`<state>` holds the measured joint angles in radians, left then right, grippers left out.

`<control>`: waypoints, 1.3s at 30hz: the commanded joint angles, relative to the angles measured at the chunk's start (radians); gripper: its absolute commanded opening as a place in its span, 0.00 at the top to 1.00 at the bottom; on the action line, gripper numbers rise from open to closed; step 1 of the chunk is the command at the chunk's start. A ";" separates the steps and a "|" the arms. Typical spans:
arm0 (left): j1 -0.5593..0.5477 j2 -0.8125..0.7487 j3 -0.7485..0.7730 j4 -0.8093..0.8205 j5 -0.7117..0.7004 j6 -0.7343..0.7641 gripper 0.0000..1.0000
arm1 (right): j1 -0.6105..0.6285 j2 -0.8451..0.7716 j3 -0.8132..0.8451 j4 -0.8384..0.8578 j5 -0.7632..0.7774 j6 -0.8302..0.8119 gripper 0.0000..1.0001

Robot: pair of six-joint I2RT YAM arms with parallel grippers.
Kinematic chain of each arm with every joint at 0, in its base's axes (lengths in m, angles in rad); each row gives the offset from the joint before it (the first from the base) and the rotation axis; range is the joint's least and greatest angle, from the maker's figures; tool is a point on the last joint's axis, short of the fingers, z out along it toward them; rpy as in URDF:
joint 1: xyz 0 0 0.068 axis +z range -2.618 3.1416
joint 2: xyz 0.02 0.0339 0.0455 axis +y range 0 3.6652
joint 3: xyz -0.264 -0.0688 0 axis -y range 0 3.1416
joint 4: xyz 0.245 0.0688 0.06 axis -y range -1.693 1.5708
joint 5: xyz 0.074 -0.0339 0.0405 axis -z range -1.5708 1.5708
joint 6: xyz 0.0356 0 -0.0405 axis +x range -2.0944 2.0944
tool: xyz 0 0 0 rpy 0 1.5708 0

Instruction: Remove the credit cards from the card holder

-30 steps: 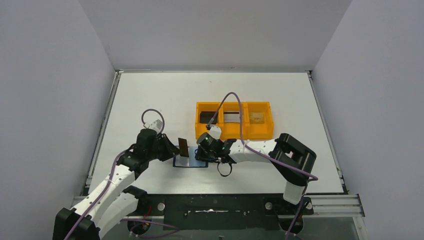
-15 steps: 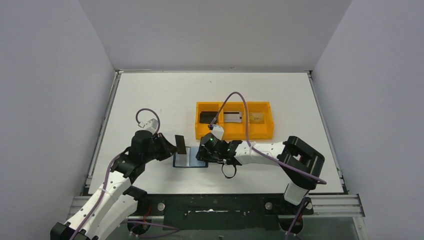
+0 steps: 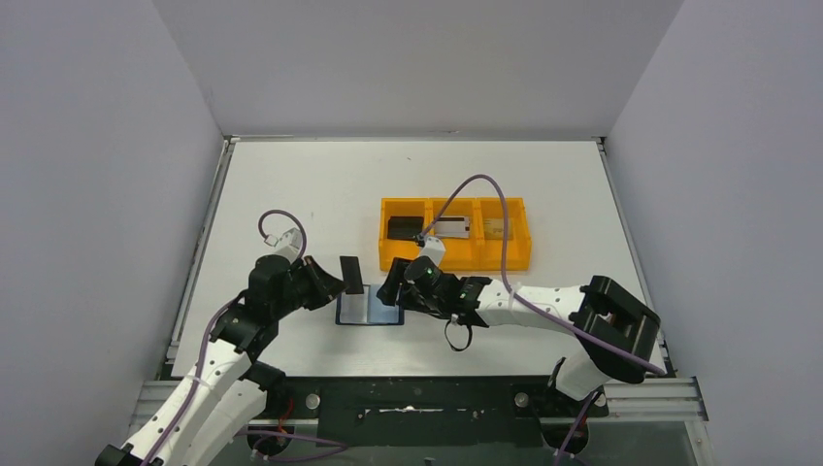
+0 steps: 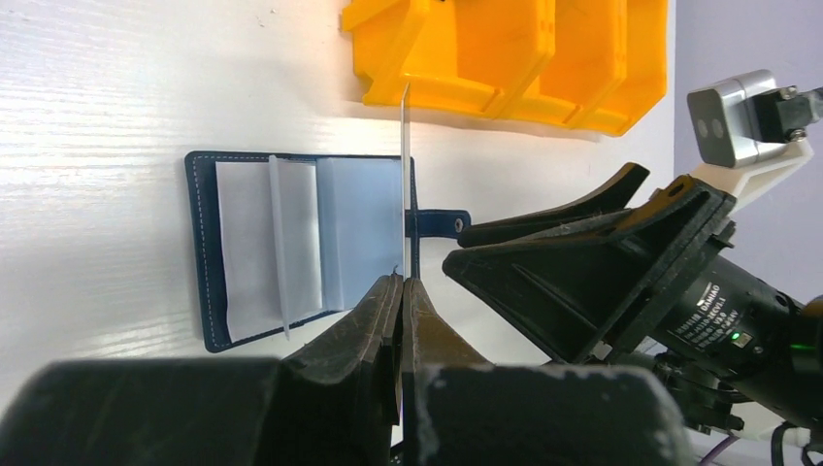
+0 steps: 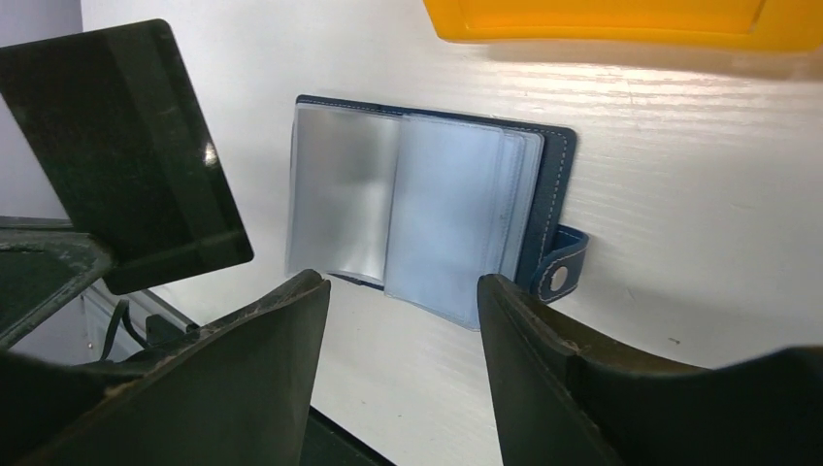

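Beside the open card holder (image 4: 243, 243), the left gripper (image 4: 402, 291) pinches a black credit card (image 5: 126, 146) (edge-on to its wrist camera), while the right gripper (image 5: 398, 291) hangs with jaws spread.

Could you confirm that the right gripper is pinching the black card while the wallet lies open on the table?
Not quite: it is the left gripper that is pinching the black card, as the left wrist view shows. The right gripper is open and holds nothing. The wallet does lie open on the table.
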<state>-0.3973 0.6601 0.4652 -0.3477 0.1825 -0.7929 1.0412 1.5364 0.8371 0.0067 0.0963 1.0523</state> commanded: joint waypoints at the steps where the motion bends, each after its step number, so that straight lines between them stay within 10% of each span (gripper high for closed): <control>1: 0.006 -0.016 -0.007 0.098 0.044 -0.009 1.00 | -0.007 -0.044 -0.018 0.076 0.039 0.009 0.41; 22: 0.006 -0.015 -0.140 0.358 0.260 -0.132 1.00 | -0.059 -0.139 -0.326 0.722 -0.080 0.061 0.37; 39: 0.005 0.017 -0.178 0.484 0.386 -0.183 1.00 | -0.127 0.035 -0.386 1.103 -0.325 0.198 0.62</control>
<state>-0.3973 0.6750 0.2794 0.0502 0.5217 -0.9668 0.9173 1.5742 0.4549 0.9649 -0.2043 1.2308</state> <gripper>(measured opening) 0.009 0.396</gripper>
